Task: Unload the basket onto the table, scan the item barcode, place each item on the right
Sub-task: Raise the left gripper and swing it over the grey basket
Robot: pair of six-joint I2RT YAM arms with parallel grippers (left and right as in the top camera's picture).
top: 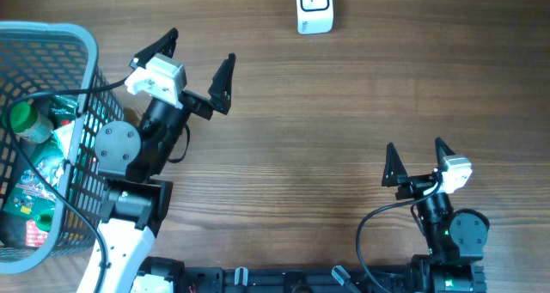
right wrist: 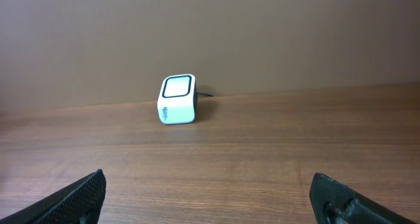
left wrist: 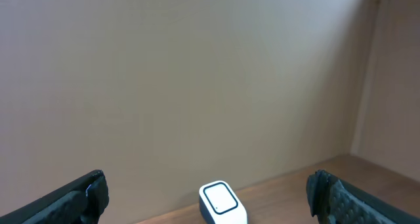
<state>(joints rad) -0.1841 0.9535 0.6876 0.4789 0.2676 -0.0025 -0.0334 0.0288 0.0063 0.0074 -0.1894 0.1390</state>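
A white barcode scanner (top: 314, 8) with a dark-rimmed window stands at the table's far edge; it also shows in the left wrist view as the scanner (left wrist: 222, 203) and in the right wrist view as the scanner (right wrist: 178, 99). Several grocery items (top: 34, 168) lie in a grey basket (top: 82, 95) at the left, among them a green-capped bottle (top: 26, 119). My left gripper (top: 199, 63) is raised just right of the basket, open and empty, tilted up toward the wall. My right gripper (top: 418, 160) is open and empty near the front right, pointing at the scanner.
Bare wooden table (top: 344, 112) spreads between the two arms and the scanner. A plain wall (right wrist: 262, 33) rises behind the table's far edge. A black cable (top: 378, 233) loops by the right arm's base.
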